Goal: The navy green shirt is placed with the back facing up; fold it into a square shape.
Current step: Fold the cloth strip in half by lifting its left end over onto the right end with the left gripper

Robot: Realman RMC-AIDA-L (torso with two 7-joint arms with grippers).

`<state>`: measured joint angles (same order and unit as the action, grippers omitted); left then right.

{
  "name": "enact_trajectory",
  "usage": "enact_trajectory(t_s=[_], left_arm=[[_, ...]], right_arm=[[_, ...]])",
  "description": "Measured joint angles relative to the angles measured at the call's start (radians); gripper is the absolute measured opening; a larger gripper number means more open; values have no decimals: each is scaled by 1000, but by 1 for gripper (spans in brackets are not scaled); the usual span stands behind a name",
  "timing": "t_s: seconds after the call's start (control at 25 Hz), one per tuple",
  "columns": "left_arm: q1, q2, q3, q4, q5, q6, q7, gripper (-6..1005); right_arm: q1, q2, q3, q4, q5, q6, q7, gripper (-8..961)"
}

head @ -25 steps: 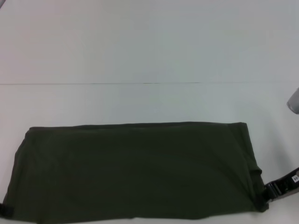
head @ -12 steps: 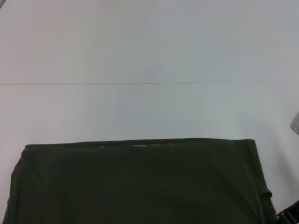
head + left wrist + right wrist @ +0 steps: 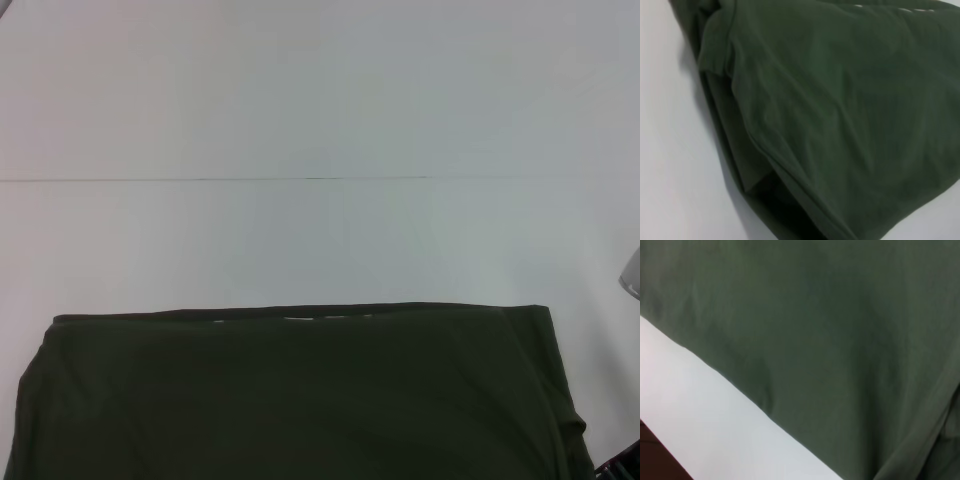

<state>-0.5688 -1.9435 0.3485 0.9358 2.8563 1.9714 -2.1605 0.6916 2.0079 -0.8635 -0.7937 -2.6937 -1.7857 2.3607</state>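
Navy green shirt [image 3: 300, 395] folded into a wide band on the white bench [image 3: 300, 120], right gripper [image 3: 622, 467] at its right end, jaws' state cannot be told, left gripper unseen

The navy green shirt [image 3: 300, 395] lies on the table [image 3: 320, 120], along its near edge.

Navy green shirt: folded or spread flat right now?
Folded, not yet square: the navy green shirt lies as a wide band, with doubled layers at its end in the left wrist view.
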Motion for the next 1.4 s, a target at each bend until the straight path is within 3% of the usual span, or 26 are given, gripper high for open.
enact_trajectory(t_s=[0.32, 0.72, 0.96, 1.04, 1.12, 1.24, 1.4], left_arm=[[1, 0, -3, 10, 0, -28, -33, 61], [-6, 12, -24, 45, 0, -39, -56, 66], [-3, 13, -25, 107, -3, -75, -65, 200], [2, 11, -50, 125, -18, -101, -65, 455], [1, 17, -105, 126, -46, -107, -61, 493], [-12, 39, -172, 90, -84, -74, -63, 550], [-32, 58, -219, 49, -99, -45, -92, 625]], right_arm=[[3, -8, 12, -10, 8, 1, 3, 12], [32, -22, 40, -12, 35, -13, -13, 389], [45, -66, 113, -12, 141, -21, -49, 674], [45, -77, 148, -12, 184, -15, -71, 711], [43, -85, 198, -10, 243, -11, -114, 748], [27, -87, 244, 1, 334, -5, -211, 803], [-16, -61, 256, 48, 453, 8, -417, 877]])
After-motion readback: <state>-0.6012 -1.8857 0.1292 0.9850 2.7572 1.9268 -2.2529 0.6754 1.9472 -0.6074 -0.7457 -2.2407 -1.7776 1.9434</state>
